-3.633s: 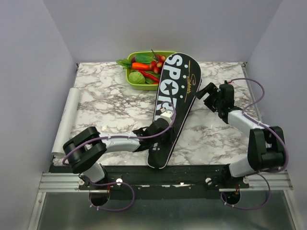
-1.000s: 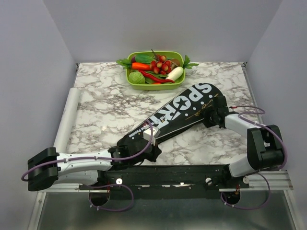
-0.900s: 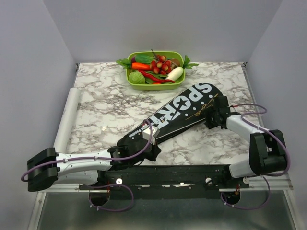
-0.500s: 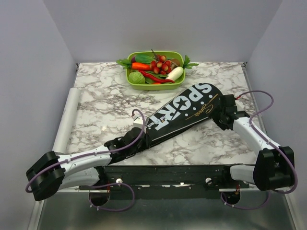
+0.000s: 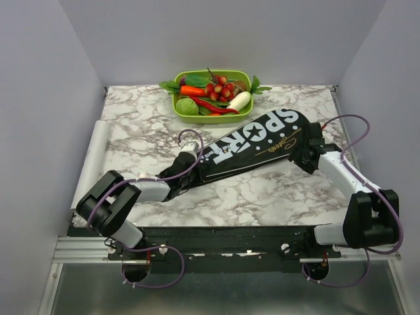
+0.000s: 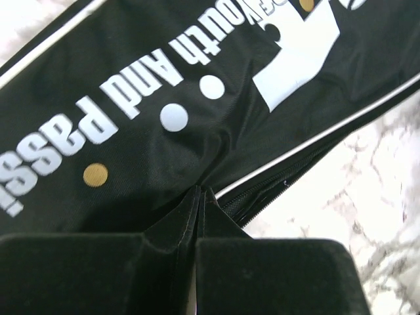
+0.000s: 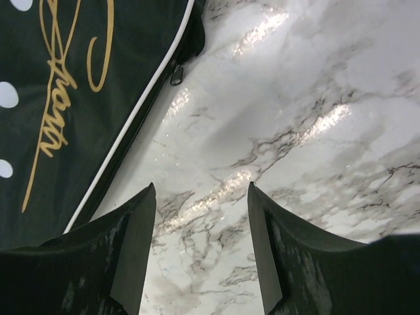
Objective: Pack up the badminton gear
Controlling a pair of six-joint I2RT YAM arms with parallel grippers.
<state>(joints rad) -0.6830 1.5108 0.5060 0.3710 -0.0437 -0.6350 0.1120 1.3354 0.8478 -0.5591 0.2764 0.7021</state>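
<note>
The long black bag [image 5: 252, 146] lettered "SPORT" lies flat and slanted on the marble table, narrow end near left, wide end far right. My left gripper [image 5: 186, 172] is at the narrow end. In the left wrist view its fingers [image 6: 199, 197] are shut, pinching a puckered fold of the bag [image 6: 164, 79] next to the zipper [image 6: 262, 193]. My right gripper [image 5: 306, 146] sits beside the wide end. In the right wrist view it [image 7: 200, 197] stands open over bare marble, with the bag [image 7: 65, 98] and its zipper pull [image 7: 177, 73] to the left. Other badminton gear is hidden.
A green tray [image 5: 210, 119] of toy vegetables stands at the back, just beyond the bag. A white roll [image 5: 92, 157] lies along the table's left edge. Marble tabletop [image 5: 275, 190] shows in front of the bag.
The bag has slid away from the near edge and swung flatter across the table. My left arm has folded in with the narrow end. The right gripper moved toward the near edge.
</note>
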